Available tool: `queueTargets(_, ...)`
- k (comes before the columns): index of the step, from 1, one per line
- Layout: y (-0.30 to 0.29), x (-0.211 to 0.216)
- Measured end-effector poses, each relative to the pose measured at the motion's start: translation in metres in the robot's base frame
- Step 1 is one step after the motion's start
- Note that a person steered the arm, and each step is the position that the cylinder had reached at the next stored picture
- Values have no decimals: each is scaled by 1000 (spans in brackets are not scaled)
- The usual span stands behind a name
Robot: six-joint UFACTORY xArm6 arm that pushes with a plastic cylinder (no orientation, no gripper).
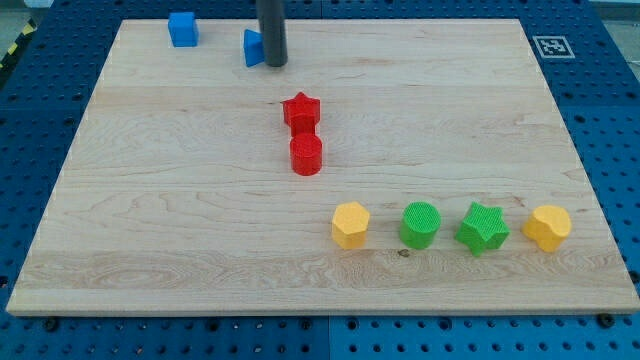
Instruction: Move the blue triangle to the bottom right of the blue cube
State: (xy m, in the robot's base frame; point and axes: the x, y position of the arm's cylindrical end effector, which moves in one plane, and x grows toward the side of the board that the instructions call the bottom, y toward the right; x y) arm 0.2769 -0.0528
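The blue cube (pixel 183 29) sits near the view's top left of the wooden board. The blue triangle (pixel 253 48) lies to the right of the cube and slightly lower, partly hidden by my rod. My tip (pixel 275 64) rests on the board right against the triangle's right side. The rod rises straight up out of the view's top.
A red star (pixel 301 112) and a red cylinder (pixel 306 155) stand mid-board below my tip. Along the view's bottom right stand a yellow hexagon (pixel 351 224), a green cylinder (pixel 420 224), a green star (pixel 483 229) and a yellow block (pixel 548 227). The board's edge (pixel 320 310) runs along the bottom.
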Motion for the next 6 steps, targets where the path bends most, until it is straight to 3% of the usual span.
queueTargets(2,-6,-13)
queueTargets(4,-86,-15)
queueTargets(5,-98,-15)
queueTargets(6,-53,-14)
